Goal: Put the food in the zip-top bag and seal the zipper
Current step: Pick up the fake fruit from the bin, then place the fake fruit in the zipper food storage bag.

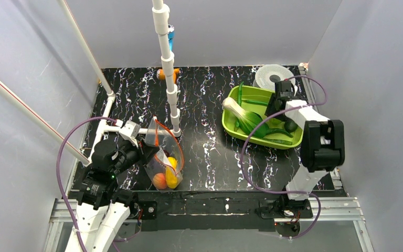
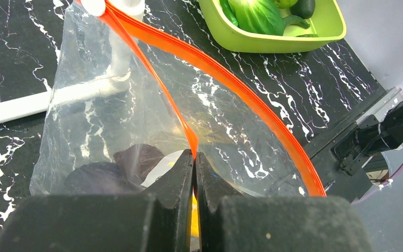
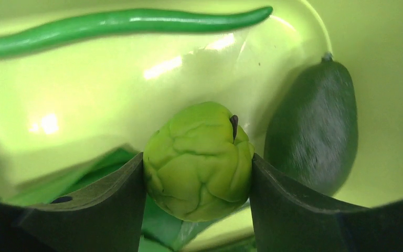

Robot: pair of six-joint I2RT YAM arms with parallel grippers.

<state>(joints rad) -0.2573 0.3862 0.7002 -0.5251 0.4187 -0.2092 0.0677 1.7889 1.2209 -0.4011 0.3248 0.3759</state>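
Observation:
The clear zip-top bag [image 1: 160, 157] stands open at the left, with an orange-red peach [image 1: 159, 180] and a yellow piece [image 1: 171, 173] inside. My left gripper [image 2: 194, 157] is shut on the bag's red-orange zipper [image 2: 231, 84] and holds the mouth open; a dark purple plum [image 2: 136, 160] shows through the plastic. My right gripper [image 3: 198, 173] is down in the lime-green tray [image 1: 231, 126], shut on the light green leafy ball [image 3: 199, 160]. The dark green avocado [image 3: 315, 142] lies just right of it, a green pod [image 3: 120, 23] behind.
A white PVC post [image 1: 167, 63] rises behind the bag, with white pipes [image 1: 102, 126] along the left. A white roll [image 1: 270, 76] stands behind the tray. A large leafy vegetable with a white stalk [image 1: 246, 118] fills the tray's left part. An orange object [image 1: 161, 73] sits at the back.

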